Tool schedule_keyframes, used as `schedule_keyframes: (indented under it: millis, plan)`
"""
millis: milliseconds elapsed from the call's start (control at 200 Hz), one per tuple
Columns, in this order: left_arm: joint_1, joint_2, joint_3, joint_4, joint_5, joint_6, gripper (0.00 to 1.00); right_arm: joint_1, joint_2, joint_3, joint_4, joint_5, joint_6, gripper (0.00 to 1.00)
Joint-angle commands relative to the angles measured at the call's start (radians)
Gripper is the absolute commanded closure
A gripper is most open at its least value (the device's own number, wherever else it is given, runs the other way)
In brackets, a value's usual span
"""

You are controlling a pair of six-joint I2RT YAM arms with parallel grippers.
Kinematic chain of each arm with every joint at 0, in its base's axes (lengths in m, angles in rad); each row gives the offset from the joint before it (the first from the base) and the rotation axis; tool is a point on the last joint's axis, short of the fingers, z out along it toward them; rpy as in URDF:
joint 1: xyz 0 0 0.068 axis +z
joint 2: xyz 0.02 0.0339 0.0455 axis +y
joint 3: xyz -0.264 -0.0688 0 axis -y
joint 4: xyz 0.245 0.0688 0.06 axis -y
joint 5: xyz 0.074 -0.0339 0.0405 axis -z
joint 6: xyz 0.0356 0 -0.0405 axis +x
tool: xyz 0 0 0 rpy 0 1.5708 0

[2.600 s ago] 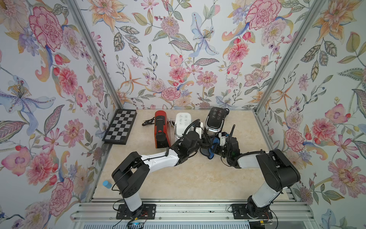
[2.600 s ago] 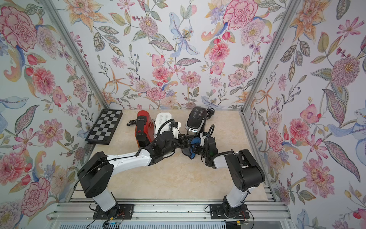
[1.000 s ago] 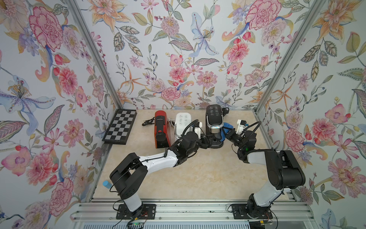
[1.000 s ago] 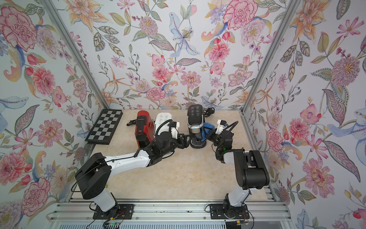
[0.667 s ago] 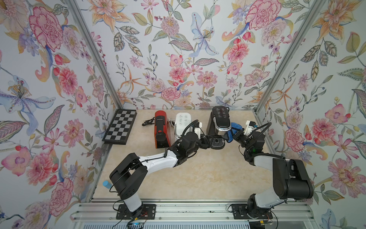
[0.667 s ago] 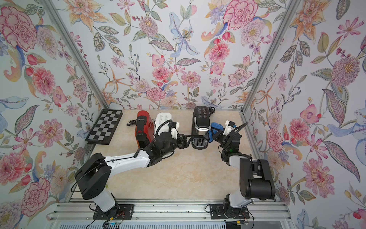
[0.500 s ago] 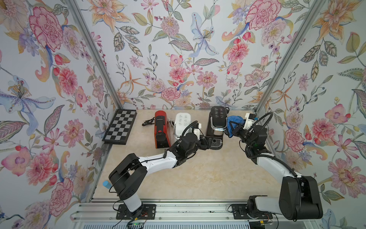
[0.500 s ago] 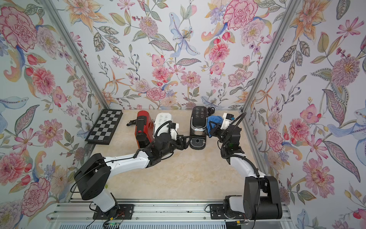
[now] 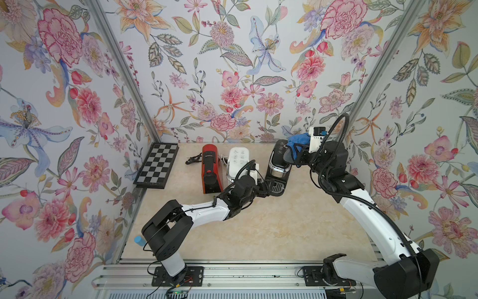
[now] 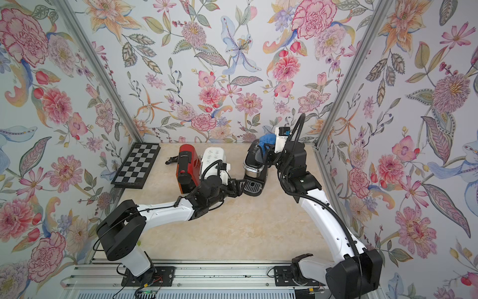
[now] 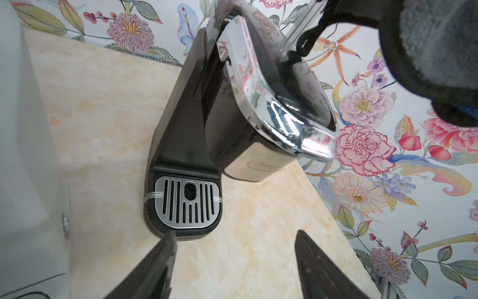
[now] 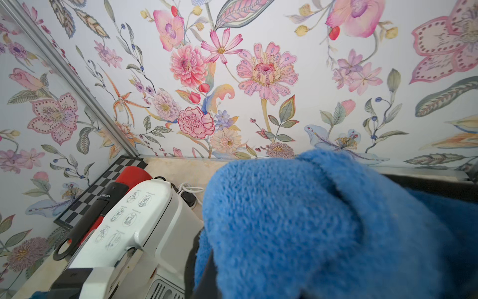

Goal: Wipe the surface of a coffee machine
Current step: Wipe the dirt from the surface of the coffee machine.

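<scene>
Right claw, clamped shut on a blue terry cloth, holds it at the top of the black-and-chrome coffee machine. Wiping looks partway done, with the front likely left to do. Left claw gapes empty beside the slotted metal drip tray.

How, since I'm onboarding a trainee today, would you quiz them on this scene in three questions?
1. Fill in: the left gripper, at the drip tray of the black machine, is ____.
2. Which gripper holds the cloth? A left gripper, B right gripper, C neither.
3. True or false: the cloth is red.
Key: 1 open; 2 B; 3 false, it is blue.
</scene>
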Motion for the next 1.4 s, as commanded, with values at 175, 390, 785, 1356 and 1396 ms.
schedule_keyframes:
  millis: [175, 390, 785, 1356, 1396]
  plan:
    - [0.009, -0.102, -0.06, 0.004, -0.065, -0.025, 0.27, 0.191, 0.293, 0.275, -0.142, 0.152, -0.091, 0.97]
    - [0.009, -0.178, -0.088, -0.017, -0.106, -0.015, 0.27, 0.204, 0.437, 0.289, -0.163, 0.257, -0.078, 0.98]
    - [0.01, -0.125, -0.058, 0.004, -0.064, -0.019, 0.27, 0.105, 0.335, 0.142, -0.185, 0.271, -0.082, 0.98]
    - [0.012, -0.068, -0.062, 0.05, -0.032, -0.034, 0.27, 0.136, 0.281, 0.227, -0.252, 0.293, -0.155, 0.98]
    - [0.012, -0.061, -0.057, 0.049, -0.023, -0.035, 0.26, 0.169, 0.308, 0.237, -0.252, 0.284, -0.163, 0.98]
